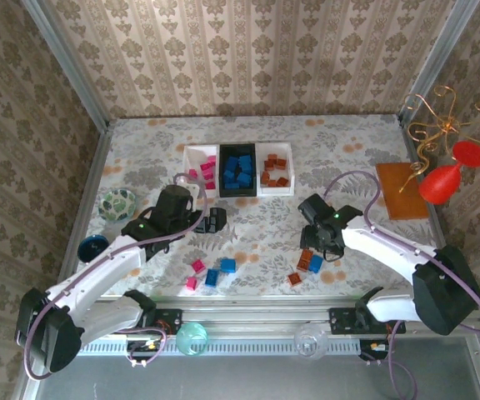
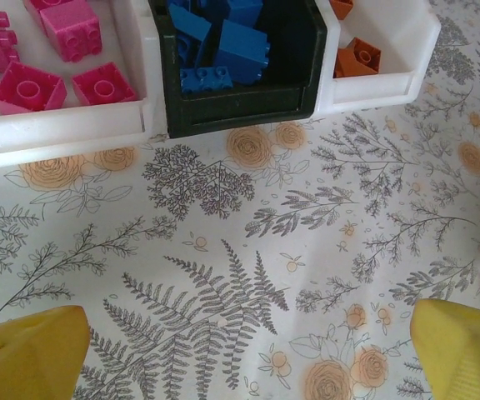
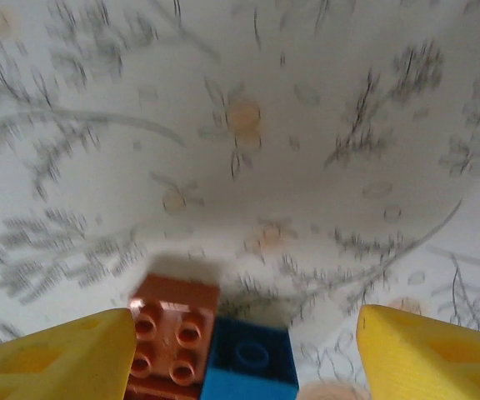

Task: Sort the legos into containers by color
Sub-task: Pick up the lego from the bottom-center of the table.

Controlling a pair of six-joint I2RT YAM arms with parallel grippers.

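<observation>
Left claw (image 2: 248, 358): fully open, poised over the counter (image 2: 223, 250) on the near side of the containers (image 2: 240, 112). Right claw (image 3: 247, 317): open, straddling an orange-brown lego (image 3: 173, 329) and a blue lego (image 3: 248, 358) that lie touching each other on the counter. Containers: pink legos (image 2: 57, 50) in the left white tray, blue in the black centre tray, orange-brown in the right white tray.

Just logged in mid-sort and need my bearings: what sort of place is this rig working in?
Probably a mock-domestic robot test booth, not a real room: patterned wallpaper panels held in bare metal framing, a floral-covered table, and sorting trays of legos.
</observation>
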